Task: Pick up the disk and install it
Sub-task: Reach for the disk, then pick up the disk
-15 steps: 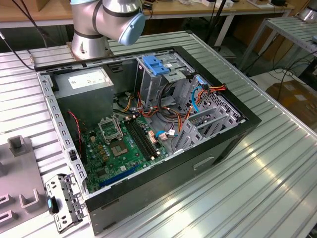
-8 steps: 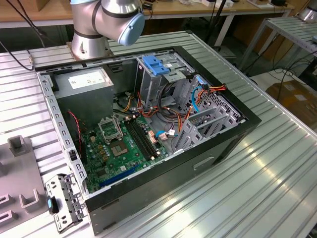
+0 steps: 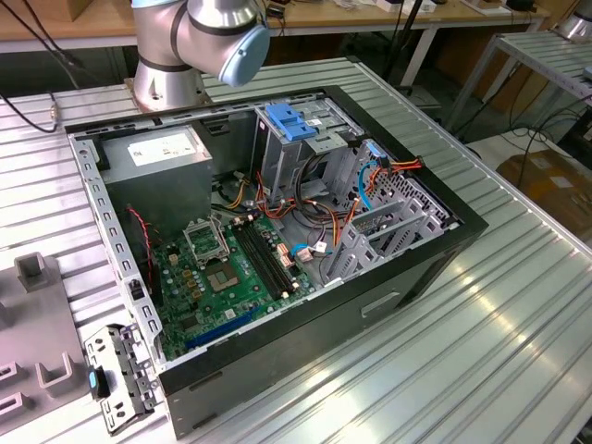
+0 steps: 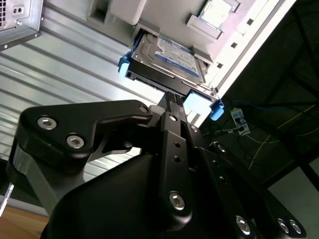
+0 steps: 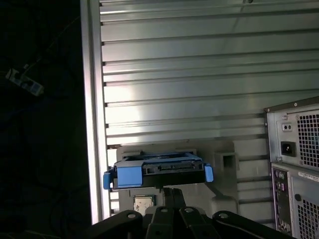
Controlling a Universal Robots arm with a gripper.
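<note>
One step in hand, the pick: our black gripper [image 4: 172, 101] is at the silver-black, blue-railed disk [image 4: 168, 57], which sits in a grey holder [image 5: 219, 149] on the ribbed metal table [image 5: 189, 74]; jaws are shut on nothing; lift needs a centred grip btw rails

One disk [image 4: 169, 57], one open computer case [image 3: 465, 229], one motherboard [image 3: 222, 277], one power supply [image 3: 157, 176], one robot arm [image 3: 199, 37]

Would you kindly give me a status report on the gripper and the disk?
Gripper close at edge of disk. It stands upright in grey holder on table, not yet installed. Nothing between them.
</note>
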